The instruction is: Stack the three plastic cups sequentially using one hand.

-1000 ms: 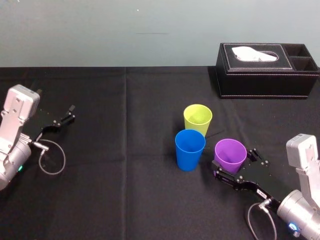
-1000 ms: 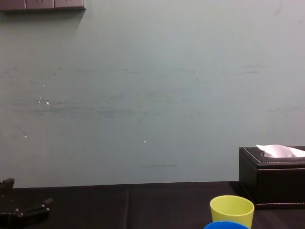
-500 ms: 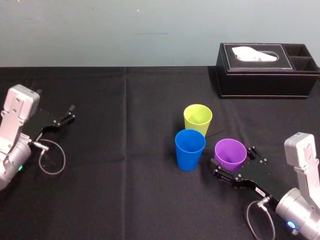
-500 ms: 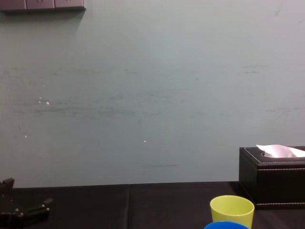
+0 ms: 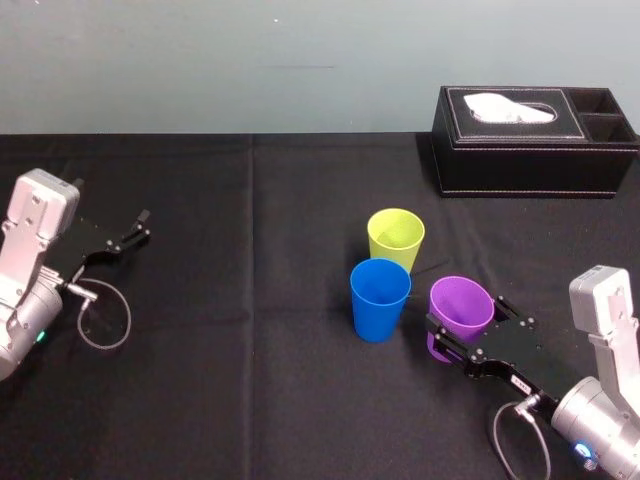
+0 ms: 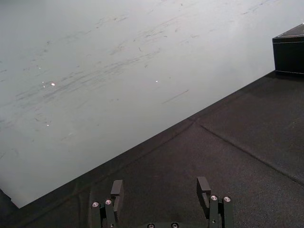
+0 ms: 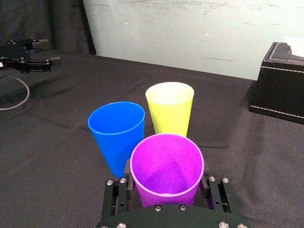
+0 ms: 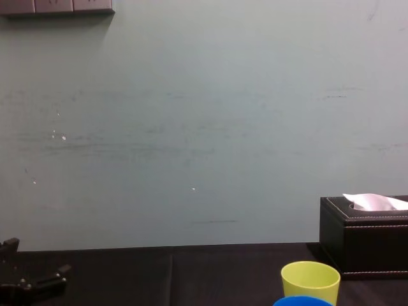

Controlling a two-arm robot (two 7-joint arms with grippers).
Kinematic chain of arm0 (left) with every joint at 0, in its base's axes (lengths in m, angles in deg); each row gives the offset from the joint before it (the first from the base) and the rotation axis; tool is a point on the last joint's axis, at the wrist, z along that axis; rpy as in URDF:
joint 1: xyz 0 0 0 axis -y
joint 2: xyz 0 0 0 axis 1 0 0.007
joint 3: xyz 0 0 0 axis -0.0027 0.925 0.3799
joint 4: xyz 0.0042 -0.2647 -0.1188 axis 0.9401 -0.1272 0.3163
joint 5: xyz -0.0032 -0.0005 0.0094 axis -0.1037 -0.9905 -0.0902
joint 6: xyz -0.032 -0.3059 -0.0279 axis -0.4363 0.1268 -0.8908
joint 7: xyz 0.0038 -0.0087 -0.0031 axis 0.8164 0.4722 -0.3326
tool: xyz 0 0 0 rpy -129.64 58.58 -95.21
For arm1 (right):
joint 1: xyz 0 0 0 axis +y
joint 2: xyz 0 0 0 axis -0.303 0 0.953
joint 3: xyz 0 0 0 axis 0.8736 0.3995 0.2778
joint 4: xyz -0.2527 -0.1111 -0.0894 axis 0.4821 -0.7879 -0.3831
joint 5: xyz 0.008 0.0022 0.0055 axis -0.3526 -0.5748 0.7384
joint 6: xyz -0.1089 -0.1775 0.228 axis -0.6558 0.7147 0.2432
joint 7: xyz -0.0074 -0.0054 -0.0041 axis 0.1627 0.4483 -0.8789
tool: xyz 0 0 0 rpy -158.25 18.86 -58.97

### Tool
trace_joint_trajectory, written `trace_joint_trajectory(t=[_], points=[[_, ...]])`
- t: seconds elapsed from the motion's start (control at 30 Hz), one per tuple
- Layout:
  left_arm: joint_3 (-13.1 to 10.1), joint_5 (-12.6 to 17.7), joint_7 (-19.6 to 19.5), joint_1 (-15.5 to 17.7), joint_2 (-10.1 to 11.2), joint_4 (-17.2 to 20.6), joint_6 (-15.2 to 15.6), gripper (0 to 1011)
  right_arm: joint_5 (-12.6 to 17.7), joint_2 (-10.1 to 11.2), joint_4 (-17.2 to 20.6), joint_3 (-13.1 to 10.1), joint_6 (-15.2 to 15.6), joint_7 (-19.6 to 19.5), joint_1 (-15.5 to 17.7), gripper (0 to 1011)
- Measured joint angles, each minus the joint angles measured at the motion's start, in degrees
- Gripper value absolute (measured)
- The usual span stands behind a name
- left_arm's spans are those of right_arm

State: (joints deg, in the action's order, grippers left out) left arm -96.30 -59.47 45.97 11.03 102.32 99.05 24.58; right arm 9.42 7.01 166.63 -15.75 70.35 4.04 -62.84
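Note:
Three plastic cups stand upright and close together on the black table. The purple cup [image 5: 461,305] [image 7: 166,166] is nearest to me, and my right gripper [image 5: 466,316] [image 7: 166,181] is shut on it, one finger against each side of its lower wall. Just to its left stands the blue cup [image 5: 380,298] [image 7: 117,133] [image 8: 303,301]. Behind those two is the yellow-green cup [image 5: 396,238] [image 7: 169,108] [image 8: 310,280]. My left gripper [image 5: 135,232] [image 6: 161,187] rests far off at the table's left, open with nothing between its fingers.
A black leather tissue box [image 5: 535,140] [image 7: 280,83] [image 8: 363,233] sits at the back right. A cable loop [image 5: 100,315] lies by the left arm. Black cloth [image 5: 250,380] covers the table up to a pale wall.
The right gripper's fingers have closed in from wide apart onto the purple cup's sides. The cups and the left arm have not moved.

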Motion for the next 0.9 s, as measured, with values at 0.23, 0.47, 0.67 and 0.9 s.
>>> trace_joint_trajectory(t=[0.23, 0.47, 0.67, 0.9], points=[[0.0, 0.0, 0.0, 0.0, 0.0, 0.0, 0.0, 1011, 0.0, -0.1, 0.1, -0.1, 0.1, 0.0, 0.1, 737], [0.0, 0.0, 0.0, 0.0, 0.0, 0.0, 0.0, 1011, 0.0, -0.6, 1.8, -1.8, 1.3, 0.7, 0.2, 731], [0.0, 0.0, 0.0, 0.0, 0.0, 0.0, 0.0, 1011, 0.0, -0.8, 3.6, -3.1, 3.8, 1.1, -0.4, 731], [0.0, 0.0, 0.0, 0.0, 0.0, 0.0, 0.0, 1011, 0.5, -1.4, 5.3, -4.5, 8.1, 1.8, -3.2, 731]])
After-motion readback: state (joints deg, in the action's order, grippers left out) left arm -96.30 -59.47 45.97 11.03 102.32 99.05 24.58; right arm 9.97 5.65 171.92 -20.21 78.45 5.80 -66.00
